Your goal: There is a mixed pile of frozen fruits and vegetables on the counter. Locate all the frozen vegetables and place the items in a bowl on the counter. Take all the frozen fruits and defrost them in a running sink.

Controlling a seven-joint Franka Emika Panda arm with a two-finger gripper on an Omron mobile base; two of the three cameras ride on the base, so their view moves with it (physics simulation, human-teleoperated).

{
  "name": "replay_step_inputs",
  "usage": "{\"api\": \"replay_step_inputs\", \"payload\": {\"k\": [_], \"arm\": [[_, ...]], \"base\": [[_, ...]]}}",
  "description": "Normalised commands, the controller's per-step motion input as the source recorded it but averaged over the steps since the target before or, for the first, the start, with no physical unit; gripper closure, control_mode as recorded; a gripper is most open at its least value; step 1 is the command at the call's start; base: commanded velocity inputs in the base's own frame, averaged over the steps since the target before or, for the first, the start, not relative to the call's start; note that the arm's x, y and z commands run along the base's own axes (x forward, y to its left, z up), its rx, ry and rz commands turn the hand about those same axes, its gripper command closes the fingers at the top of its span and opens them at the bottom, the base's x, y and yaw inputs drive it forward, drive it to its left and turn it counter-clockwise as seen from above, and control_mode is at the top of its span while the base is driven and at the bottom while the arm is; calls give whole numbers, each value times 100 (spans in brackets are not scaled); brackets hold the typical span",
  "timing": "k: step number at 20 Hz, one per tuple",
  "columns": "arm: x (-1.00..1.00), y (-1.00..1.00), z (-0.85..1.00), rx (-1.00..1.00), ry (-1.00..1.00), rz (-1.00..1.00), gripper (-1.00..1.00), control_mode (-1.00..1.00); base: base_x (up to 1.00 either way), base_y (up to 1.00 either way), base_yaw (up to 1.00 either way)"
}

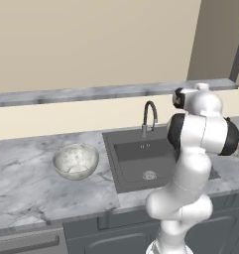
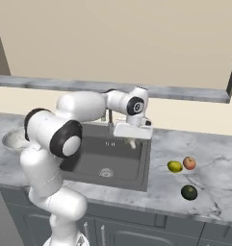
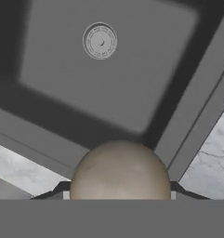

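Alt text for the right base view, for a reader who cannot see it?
The white arm's end effector holds a small tan mushroom above the dark sink. On the marble counter to the right lie a yellow-green lemon, a reddish apple and a dark green lump.

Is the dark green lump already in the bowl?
No. The dark green lump lies on the counter right of the sink, near the yellow-green fruit and the reddish fruit.
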Motion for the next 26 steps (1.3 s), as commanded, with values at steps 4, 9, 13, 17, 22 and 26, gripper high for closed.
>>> {"api": "replay_step_inputs", "payload": {"k": [4, 9, 13, 17, 22, 26], "arm": [[-43, 77, 20, 0, 0, 4, 100, -100], [-38, 84, 15, 0, 0, 3, 100, -100], [-32, 90, 19, 0, 0, 3, 100, -100], [-16, 94, 3, 2, -8, 6, 100, -100], [3, 92, -1, 1, -8, 3, 100, -100], [23, 96, -7, -2, -5, 0, 100, -100]], "base": [[0, 0, 0], [0, 0, 0], [0, 0, 0], [0, 0, 0], [0, 0, 0], [0, 0, 0]]}}
